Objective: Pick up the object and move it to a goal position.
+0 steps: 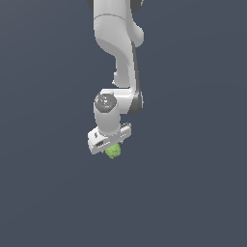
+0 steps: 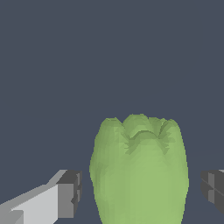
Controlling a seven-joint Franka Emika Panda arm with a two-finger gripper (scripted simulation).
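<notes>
Here the green blob [image 2: 139,170] sits between the claw's [image 2: 142,192] spread fingers.

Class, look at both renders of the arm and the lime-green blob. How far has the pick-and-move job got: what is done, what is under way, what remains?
Done: the gripper has reached the object, which sits between its fingers. Under way: the grasp. In the wrist view a dark gap shows on each side of the object, so the jaws stand open and are not yet clamped. Left: closing, lifting, and carrying it to the goal, which neither view shows.
</notes>
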